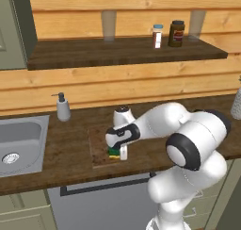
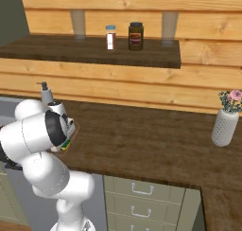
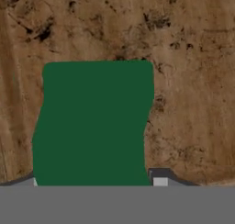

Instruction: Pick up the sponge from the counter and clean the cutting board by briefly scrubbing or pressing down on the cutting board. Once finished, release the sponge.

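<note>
The green-topped sponge (image 3: 94, 124) lies on the stained brown cutting board (image 3: 188, 81), its sides pinched inward. My gripper (image 3: 94, 182) is shut on the sponge, one fingertip at each long side, and holds it down on the board. In the left base view the gripper (image 1: 117, 153) reaches down onto the cutting board (image 1: 98, 146) near its front edge, with the sponge (image 1: 113, 152) showing green over yellow beside a white finger. The board rests on the dark counter (image 1: 66, 151). In the right base view my arm hides most of the board; a bit of sponge (image 2: 67, 144) peeks out.
A steel sink (image 1: 19, 139) is set in the counter to the left, with a soap dispenser (image 1: 62, 107) to the right of it. A white vase (image 2: 226, 126) with flowers stands far right. The wall shelf (image 1: 122, 52) above carries a dark jar (image 1: 176, 33) and a shaker (image 1: 157, 36).
</note>
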{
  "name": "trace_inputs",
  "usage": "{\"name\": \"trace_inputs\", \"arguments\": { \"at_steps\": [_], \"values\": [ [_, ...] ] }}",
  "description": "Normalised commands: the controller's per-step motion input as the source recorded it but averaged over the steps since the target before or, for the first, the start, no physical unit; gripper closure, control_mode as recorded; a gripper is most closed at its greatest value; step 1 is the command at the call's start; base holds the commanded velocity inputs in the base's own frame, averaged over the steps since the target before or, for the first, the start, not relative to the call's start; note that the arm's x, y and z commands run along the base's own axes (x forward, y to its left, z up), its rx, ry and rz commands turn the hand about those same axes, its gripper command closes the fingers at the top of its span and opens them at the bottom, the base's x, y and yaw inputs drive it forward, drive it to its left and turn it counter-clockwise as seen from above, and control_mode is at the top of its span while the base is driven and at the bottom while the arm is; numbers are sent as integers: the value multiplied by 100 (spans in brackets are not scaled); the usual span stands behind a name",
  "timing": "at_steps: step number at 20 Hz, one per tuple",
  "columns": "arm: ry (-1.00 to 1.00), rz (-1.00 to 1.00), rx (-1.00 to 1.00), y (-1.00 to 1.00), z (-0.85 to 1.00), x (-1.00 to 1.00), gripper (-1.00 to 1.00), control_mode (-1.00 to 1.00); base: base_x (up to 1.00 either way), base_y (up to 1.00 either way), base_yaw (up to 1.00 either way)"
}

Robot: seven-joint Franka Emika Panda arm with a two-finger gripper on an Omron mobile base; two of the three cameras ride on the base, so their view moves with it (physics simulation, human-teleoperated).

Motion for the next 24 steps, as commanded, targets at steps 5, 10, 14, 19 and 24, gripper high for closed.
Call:
{"name": "trace_inputs", "arguments": {
  "at_steps": [5,10,14,19,24],
  "values": [
    [-11,0,-12,3,0,57,100,-100,0,0,0],
    [-14,1,-9,0,-1,61,100,-100,0,0,0],
    [-11,2,-2,0,0,81,100,-100,0,0,0],
    [-8,0,0,0,0,86,100,-100,0,0,0],
    [-5,0,0,-2,-6,50,100,-100,0,0,0]
  ]
}}
